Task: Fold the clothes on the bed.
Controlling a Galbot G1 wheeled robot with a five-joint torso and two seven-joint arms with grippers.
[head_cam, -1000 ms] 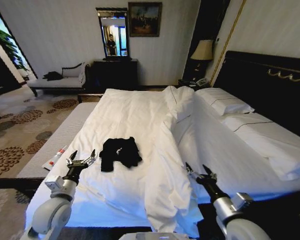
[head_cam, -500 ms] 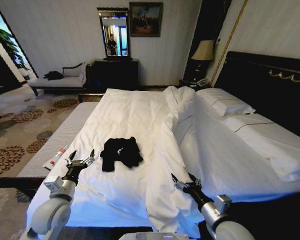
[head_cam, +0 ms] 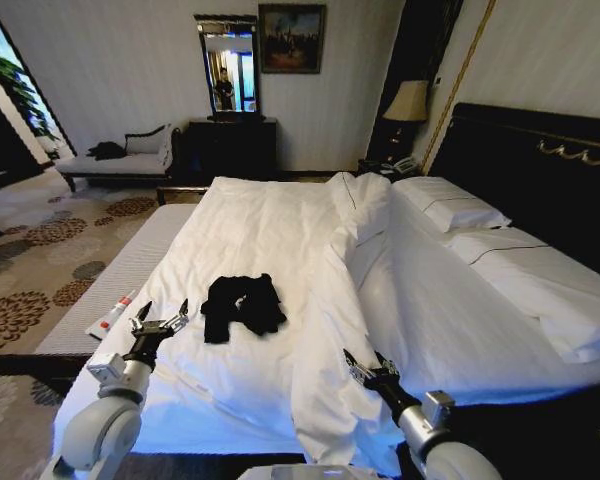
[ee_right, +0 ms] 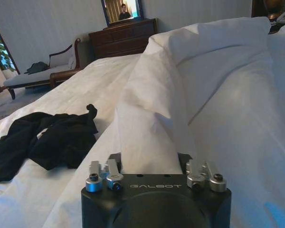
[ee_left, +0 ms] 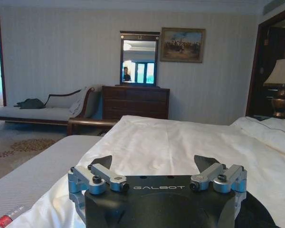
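- The right gripper point(head_cam: 367, 366) sits at the near edge of the bed point(head_cam: 460, 330), at the raised fold of the white duvet point(head_cam: 280, 230). In the right wrist view its fingers point(ee_right: 100, 167) are spread apart, and the duvet ridge point(ee_right: 152, 128) lies between them; whether the fabric is pinched cannot be determined.
- The left gripper point(head_cam: 160, 317) hovers over the near left part of the duvet, just beside the T-shirt. Its fingers point(ee_left: 102, 161) are spread wide and hold nothing.
- A small red-and-white tube point(head_cam: 111, 317) lies on the grey bench at the bed's left side, near the left gripper.
- The black T-shirt point(head_cam: 239, 305) lies crumpled on the duvet, between the two grippers and slightly farther away than both. The right wrist view shows it bunched in an irregular heap point(ee_right: 45, 140), apart from the duvet ridge.
- Two white pillows point(head_cam: 450, 205) rest against the dark headboard point(head_cam: 540, 170) on the right side of the bed.
- A lamp point(head_cam: 405, 100) stands beyond the pillows.
- A dark dresser point(head_cam: 230, 145) with a mirror point(head_cam: 228, 70) stands at the far wall, with a chaise longue point(head_cam: 120, 160) to its left.
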